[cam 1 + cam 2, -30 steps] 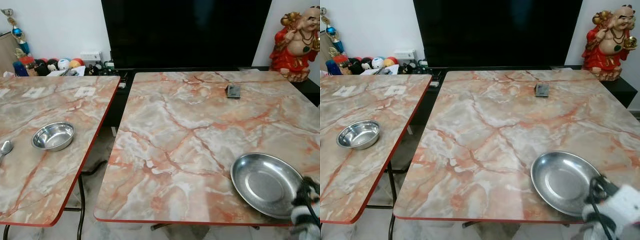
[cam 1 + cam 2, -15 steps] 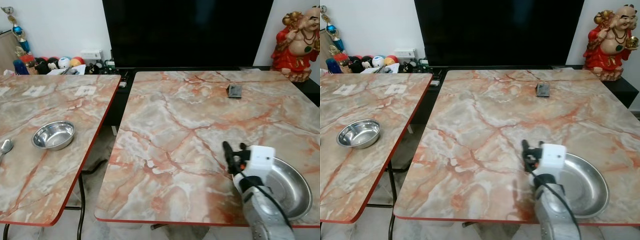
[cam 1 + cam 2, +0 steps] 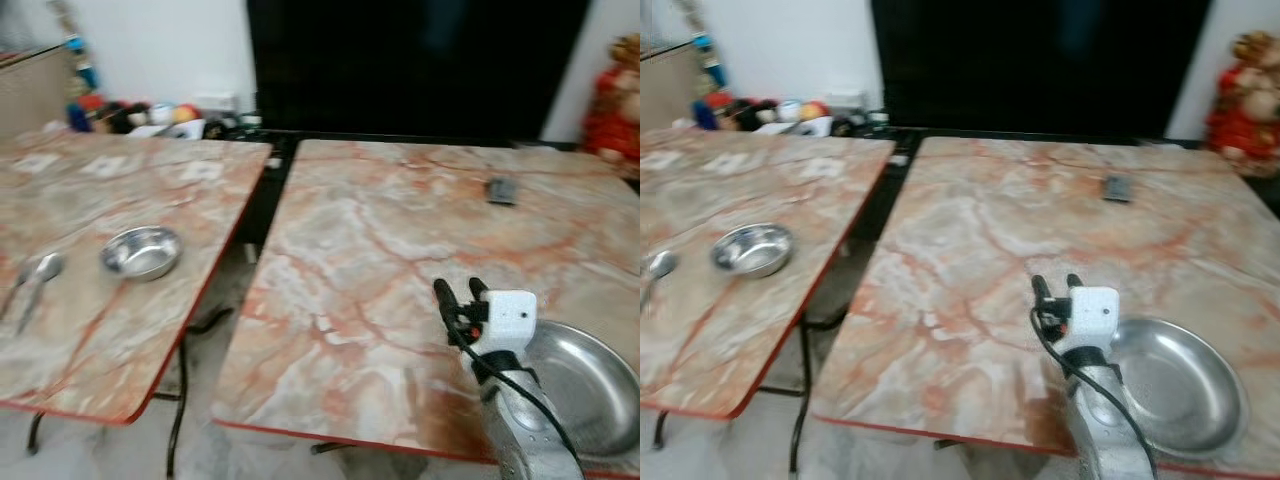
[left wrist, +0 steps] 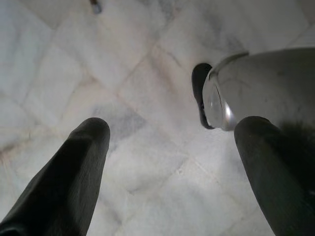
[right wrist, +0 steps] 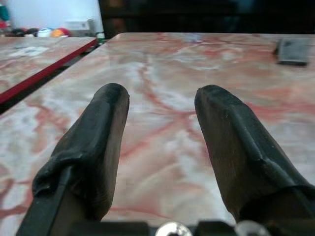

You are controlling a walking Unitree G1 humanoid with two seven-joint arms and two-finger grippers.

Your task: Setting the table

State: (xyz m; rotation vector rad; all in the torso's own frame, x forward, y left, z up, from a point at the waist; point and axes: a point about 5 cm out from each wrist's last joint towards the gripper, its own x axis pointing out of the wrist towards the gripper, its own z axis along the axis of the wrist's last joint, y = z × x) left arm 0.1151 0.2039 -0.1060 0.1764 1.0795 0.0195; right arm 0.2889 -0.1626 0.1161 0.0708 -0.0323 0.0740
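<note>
Marble table [image 3: 380,250]: right end effector [image 3: 459,292] parted, empty, beside plate [image 3: 580,385]

Two tables, side by side.
Left table [image 3: 80,330]: bowl [image 3: 141,251], spoon [image 3: 40,275] at frame left. Right table [image 3: 370,260]: plate [image 3: 590,385] lower right, beside my right gripper [image 3: 458,291].

Right desk [image 3: 380,250] mostly bare ahead of right hand [image 3: 458,290]; plate [image 3: 585,385] just beside it, small dark object [image 3: 500,190] far side. Gap between desks; bowl [image 3: 142,252], spoon [image 3: 38,275] on left desk [image 3: 90,190].
</note>
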